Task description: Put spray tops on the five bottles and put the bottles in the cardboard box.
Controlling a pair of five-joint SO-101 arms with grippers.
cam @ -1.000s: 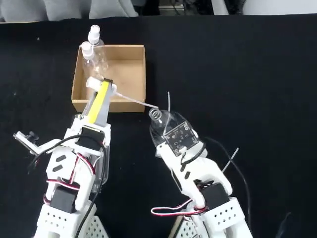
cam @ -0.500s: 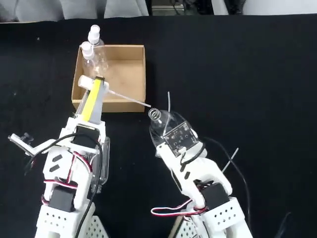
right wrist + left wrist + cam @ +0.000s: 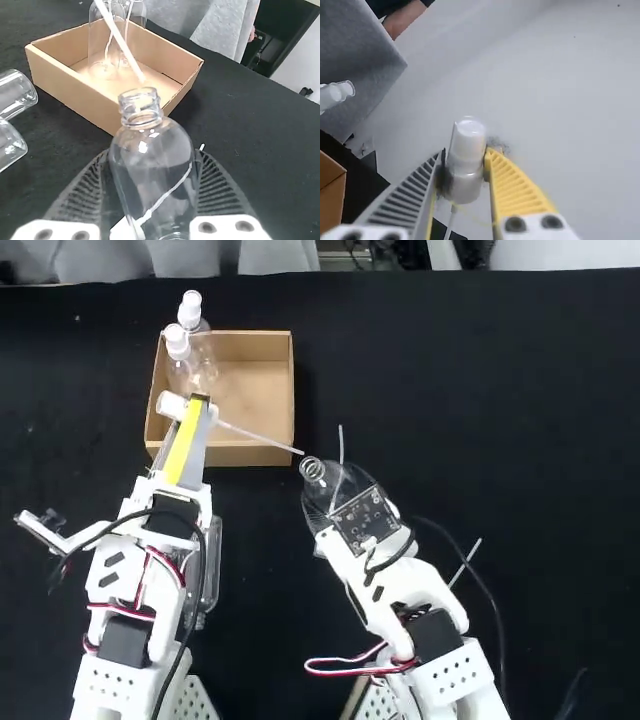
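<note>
Plainly, left gripper (image 3: 464, 156): clamped on a spray top (image 3: 467, 142), its white cap poking past the fingertips.
Tube (image 3: 262, 439): slanted from that spray top across the cardboard box (image 3: 291, 390), its tip near the neck of the clear bottle (image 3: 325, 490) (not inside it).
Right gripper (image 3: 151, 159): closed around the clear bottle's body, neck uncapped, just beside the box's near wall.
Box: held two capped bottles (image 3: 182, 348) standing in its far left corner.
Table (image 3: 480, 390): black, with two bare bottles (image 3: 12, 100) lying beside the box.
</note>
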